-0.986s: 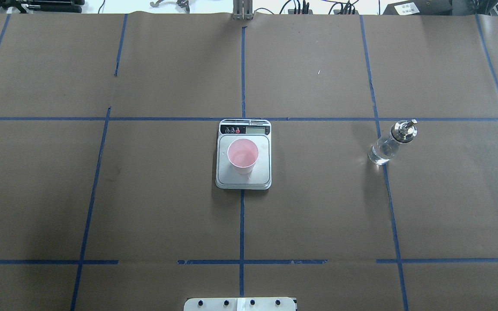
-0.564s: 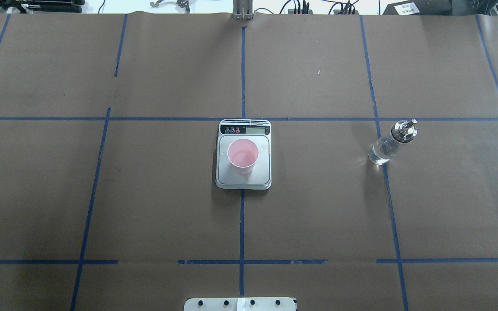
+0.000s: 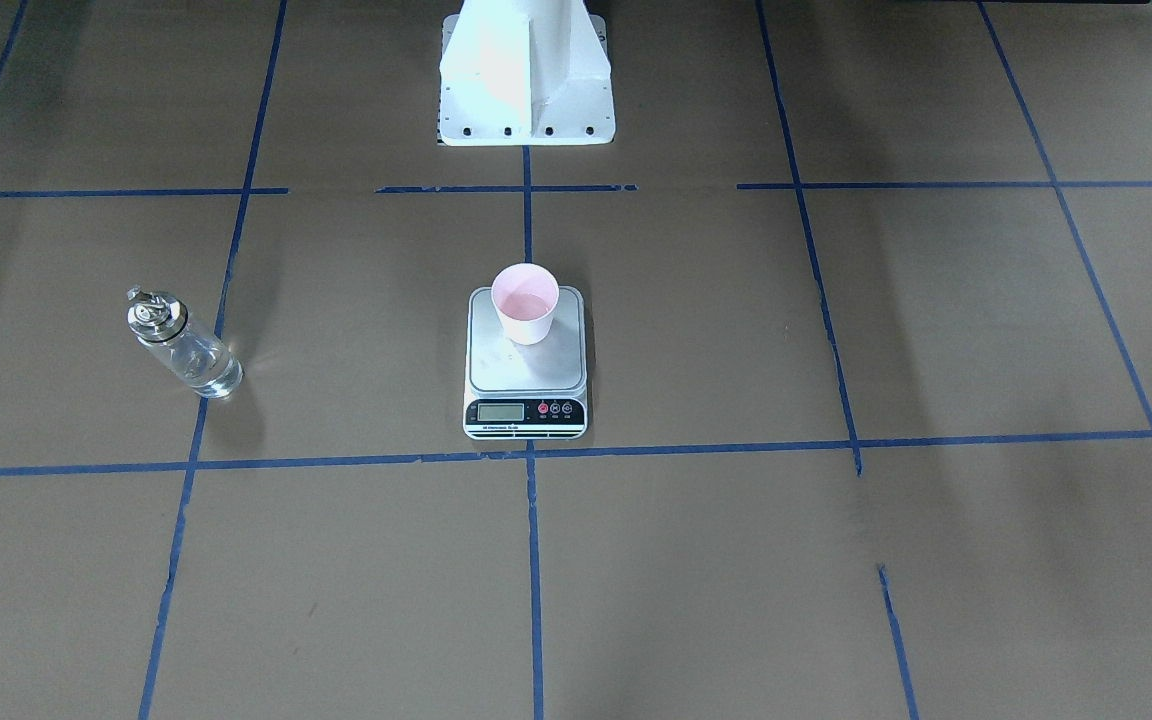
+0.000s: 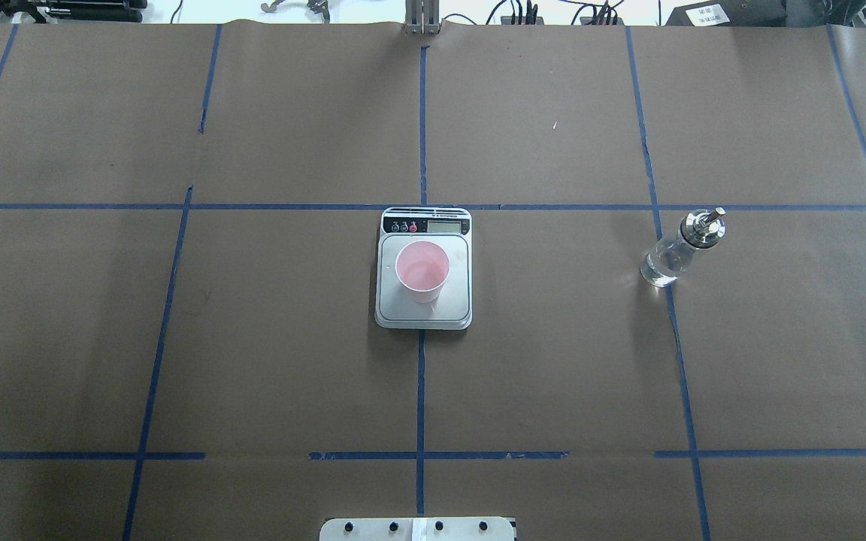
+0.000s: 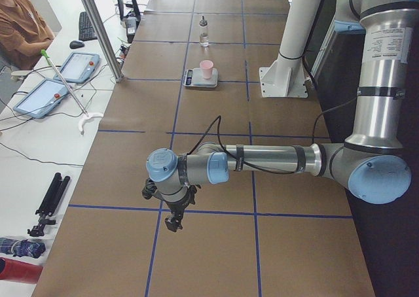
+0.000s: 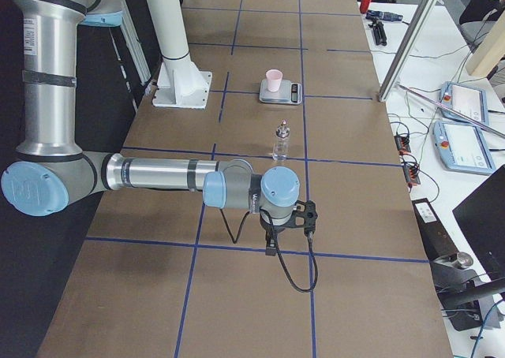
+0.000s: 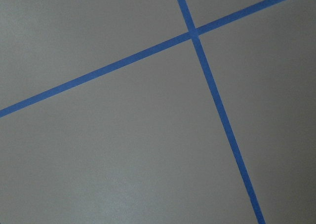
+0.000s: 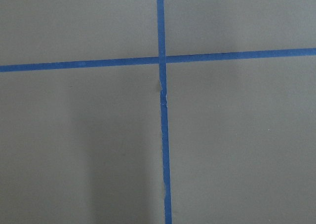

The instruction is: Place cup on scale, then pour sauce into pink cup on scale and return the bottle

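Pink inside and whitish outside, the small tapered paper cup [image 3: 526, 305] stands upright in the front-facing view. It sits on the flat silver digital kitchen scale [image 3: 526, 375], toward the platform edge away from the display strip. The small clear glass bottle with a silver pour spout [image 3: 186, 345] stands upright well apart from the scale, on the robot's right side. The clear sauce [image 3: 208, 368] shows through its glass. A faint ring shows inside the cup, but I cannot tell whether it is liquid.

The overhead view gives the same layout, with neither arm in the picture.

In the exterior left view, the left gripper [image 5: 172, 218] hangs well above the brown paper far from the scale. I cannot tell how its jaws stand.

In the exterior right view, the right gripper [image 6: 273, 244] hangs well above the table too, and the bottle stands between it and the scale. Its jaws are open.

Both wrist views show only brown paper and crossing blue tape [image 7: 192, 34], with no fingers.

The cup placement looks done. If pouring remains, the right arm seems the better choice. It should grasp the glass body below the neck and carry the bottle upright. It should then tip the spout slowly over the cup's mouth. The light cup near the platform edge could be knocked, so nothing should brush it or press on the scale. Afterwards the bottle should go back upright, well apart from the scale.
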{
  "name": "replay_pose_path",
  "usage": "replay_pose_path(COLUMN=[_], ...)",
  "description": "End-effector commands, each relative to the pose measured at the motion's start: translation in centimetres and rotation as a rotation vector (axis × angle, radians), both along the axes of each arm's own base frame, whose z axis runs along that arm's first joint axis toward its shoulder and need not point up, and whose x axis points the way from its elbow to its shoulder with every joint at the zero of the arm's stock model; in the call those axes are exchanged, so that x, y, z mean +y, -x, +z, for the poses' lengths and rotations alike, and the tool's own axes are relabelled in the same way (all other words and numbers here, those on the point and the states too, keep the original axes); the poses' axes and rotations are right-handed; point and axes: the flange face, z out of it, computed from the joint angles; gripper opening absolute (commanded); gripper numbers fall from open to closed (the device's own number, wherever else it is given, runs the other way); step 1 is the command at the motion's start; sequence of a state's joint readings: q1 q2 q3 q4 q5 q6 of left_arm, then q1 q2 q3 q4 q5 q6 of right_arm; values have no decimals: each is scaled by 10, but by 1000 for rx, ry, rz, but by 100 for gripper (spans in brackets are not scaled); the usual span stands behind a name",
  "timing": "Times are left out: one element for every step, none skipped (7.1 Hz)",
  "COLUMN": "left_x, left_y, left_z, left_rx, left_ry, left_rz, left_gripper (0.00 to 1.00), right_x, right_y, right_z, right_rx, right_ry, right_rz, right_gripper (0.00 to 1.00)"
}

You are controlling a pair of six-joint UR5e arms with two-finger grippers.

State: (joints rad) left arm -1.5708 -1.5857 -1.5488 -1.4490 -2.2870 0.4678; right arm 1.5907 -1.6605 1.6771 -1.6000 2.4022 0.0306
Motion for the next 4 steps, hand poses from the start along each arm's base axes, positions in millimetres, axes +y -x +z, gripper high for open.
replay_pose_path(left_x=[2, 2, 2, 0], left_y=[0, 0, 2, 4], left_z=[-8, -18, -21, -25], left_rx=[11, 9, 9, 6], left_ry=[-18, -42, -52, -67], left_rz=[-3, -5, -11, -53], left_gripper=[100, 100, 100, 100], right_x=[-3, -2, -3, -2], right_y=[-4, -6, -8, -10], right_z=[-4, -5, -8, -7], right_rx=[-1, -1, 1, 2], right_ry=[-9, -9, -18, -17], right_rz=[9, 14, 17, 21], right_gripper=[100, 100, 100, 100])
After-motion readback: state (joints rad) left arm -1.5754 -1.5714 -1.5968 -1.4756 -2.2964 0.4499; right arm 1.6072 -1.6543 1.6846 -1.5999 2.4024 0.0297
